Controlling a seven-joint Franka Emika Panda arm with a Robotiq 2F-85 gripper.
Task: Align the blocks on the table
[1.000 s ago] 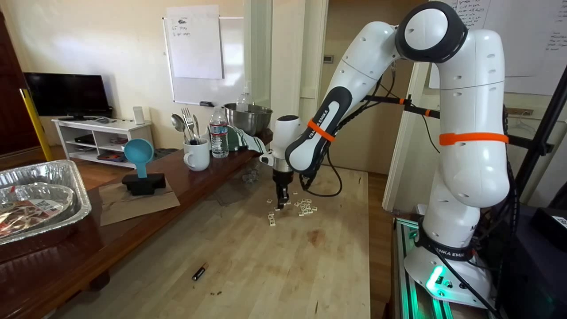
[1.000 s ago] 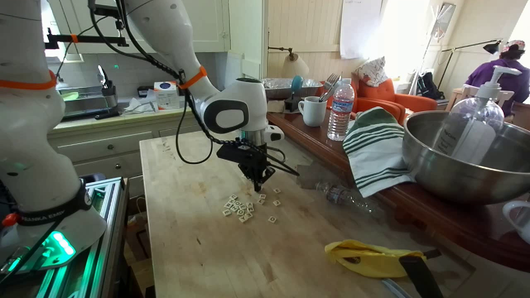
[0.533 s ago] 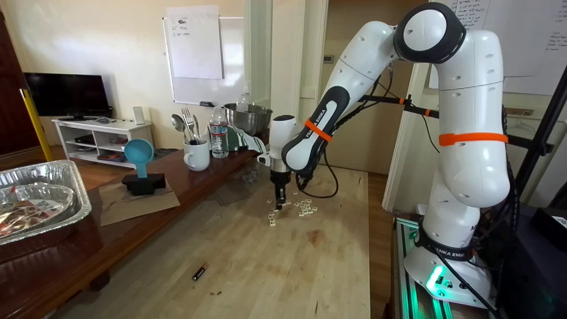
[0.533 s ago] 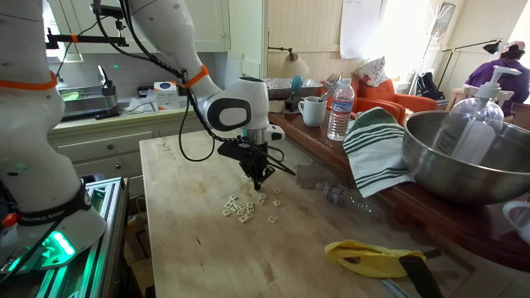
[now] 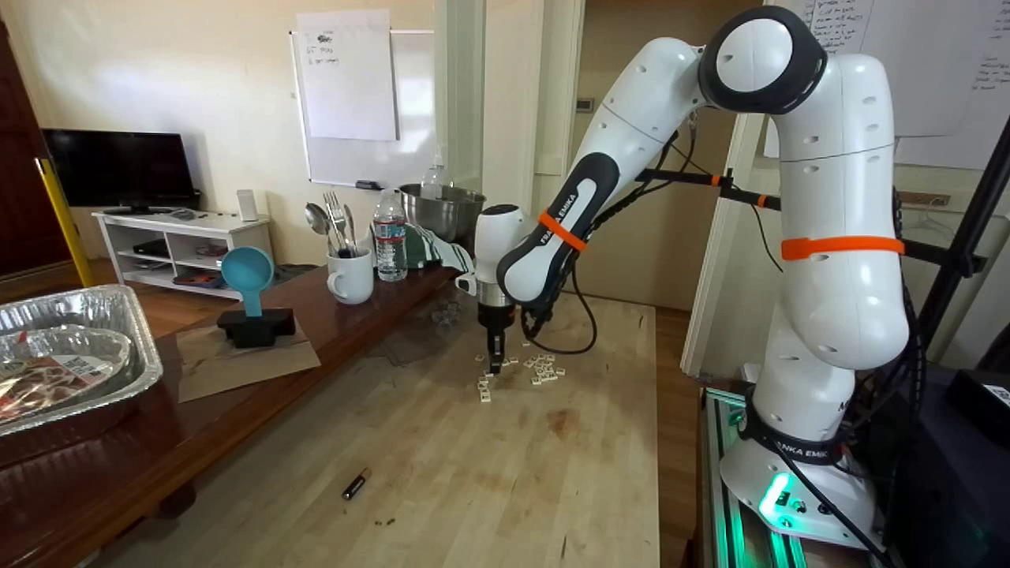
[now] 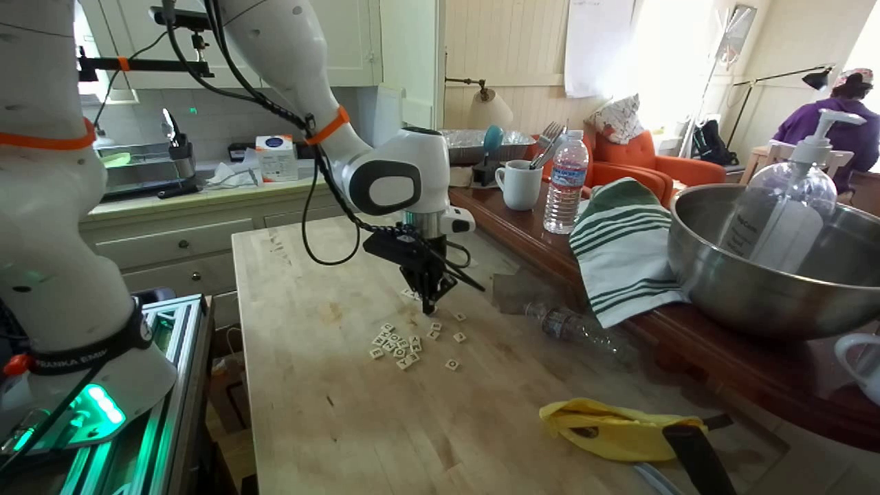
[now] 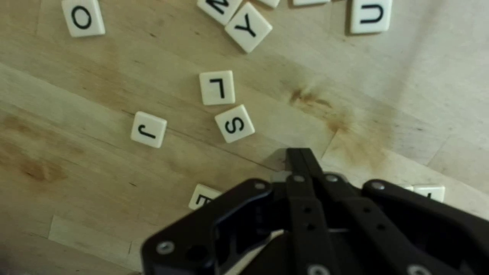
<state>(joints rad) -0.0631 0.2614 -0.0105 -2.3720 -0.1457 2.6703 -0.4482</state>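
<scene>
Blocks (image 7: 217, 88), cream and lettered, lie on the table (image 6: 344, 426), several bunched, others apart, letters turned various ways; gripper (image 7: 300, 151) low among them, fingers (image 7: 300, 190) clenched together; whether the tips touch the table, cannot tell; dark counter (image 5: 118, 473) alongside bears containers: white mug (image 5: 355, 279), cutlery (image 5: 334, 213) standing in it; clear bottle (image 6: 566, 185) just beside, fill hard to judge; steel bowl (image 6: 749, 295), pump bottle (image 6: 777, 220) inside; foil tray (image 5: 95, 304), a smaller foil pan (image 5: 123, 364) within.
</scene>
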